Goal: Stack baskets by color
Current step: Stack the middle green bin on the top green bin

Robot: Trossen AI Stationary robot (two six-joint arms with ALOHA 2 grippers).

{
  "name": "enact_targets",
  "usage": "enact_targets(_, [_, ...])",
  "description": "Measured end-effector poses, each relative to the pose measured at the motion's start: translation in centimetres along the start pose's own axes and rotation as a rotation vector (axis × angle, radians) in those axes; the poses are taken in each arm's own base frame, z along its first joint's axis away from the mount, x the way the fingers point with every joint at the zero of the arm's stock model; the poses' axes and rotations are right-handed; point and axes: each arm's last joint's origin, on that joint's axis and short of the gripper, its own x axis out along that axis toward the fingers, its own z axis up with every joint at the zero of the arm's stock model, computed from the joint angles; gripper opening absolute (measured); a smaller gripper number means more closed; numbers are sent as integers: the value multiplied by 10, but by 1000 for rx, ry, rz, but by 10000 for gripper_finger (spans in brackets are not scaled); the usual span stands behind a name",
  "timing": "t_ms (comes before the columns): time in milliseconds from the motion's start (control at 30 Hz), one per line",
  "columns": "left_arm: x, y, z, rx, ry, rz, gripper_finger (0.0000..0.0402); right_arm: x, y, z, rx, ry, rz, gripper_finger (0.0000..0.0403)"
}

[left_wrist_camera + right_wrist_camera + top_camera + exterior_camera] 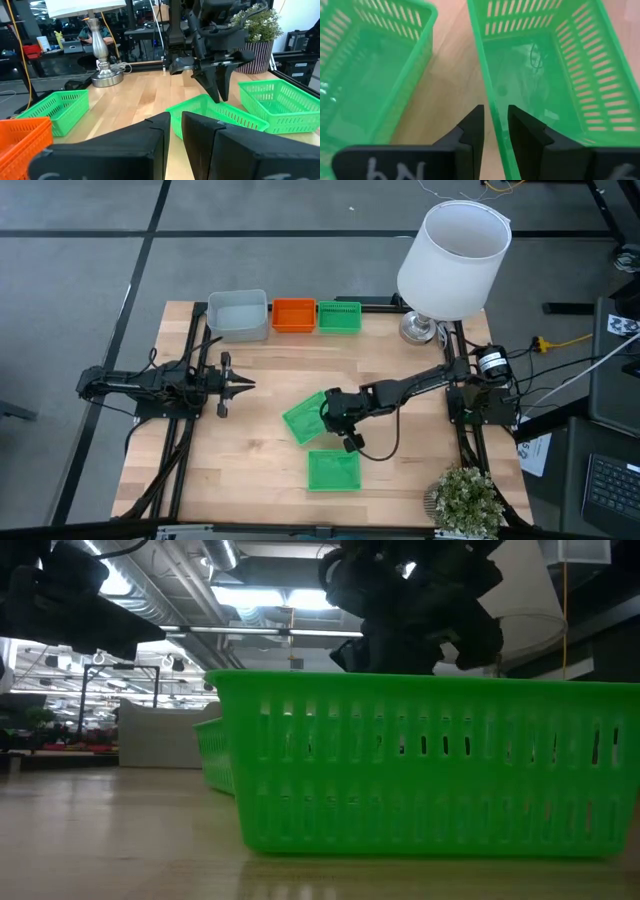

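My right gripper (328, 420) reaches to the table's middle and is part open around the rim of a green basket (303, 418) that lies turned askew. A second green basket (333, 470) sits flat on its base just nearer the front edge. Along the far edge a grey basket (240, 314), an orange basket (294, 315) and a third green basket (339, 316) stand in a row. My left gripper (238, 385) waits level at the table's left, slightly open, with nothing between its fingers. My right gripper straddles one side wall (491, 107) of the askew green basket at its rim, with one finger (525, 132) inside the basket and one outside. The fingers slant down from the table's right side. Whether the basket is lifted off the table I cannot tell.
A lamp with a large white shade (452, 255) stands at the far right corner. A potted plant (465, 500) sits at the near right corner. Bare wood lies between the far row of baskets and the table's middle.
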Motion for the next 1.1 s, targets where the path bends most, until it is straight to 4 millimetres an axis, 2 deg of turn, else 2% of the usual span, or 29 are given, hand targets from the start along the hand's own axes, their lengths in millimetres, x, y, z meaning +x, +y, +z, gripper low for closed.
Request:
enact_targets(433, [0, 0, 0, 0, 0, 0, 41, 4, 1, -13, -29, 61, -48, 86])
enact_targets(533, [0, 0, 0, 0, 0, 0, 41, 4, 0, -13, -27, 66, -67, 62])
enact_targets(633, [0, 0, 0, 0, 0, 0, 41, 4, 0, -14, -21, 75, -69, 17])
enact_targets(700, [0, 0, 0, 0, 0, 0, 41, 4, 0, -14, 1, 77, -85, 12])
enact_targets(867, [0, 0, 0, 0, 0, 0, 41, -1, 0, -12, -16, 124, -268, 7])
enact_targets(1100, [0, 0, 0, 0, 0, 0, 41, -33, -18, 14, -60, 193, -561, 6])
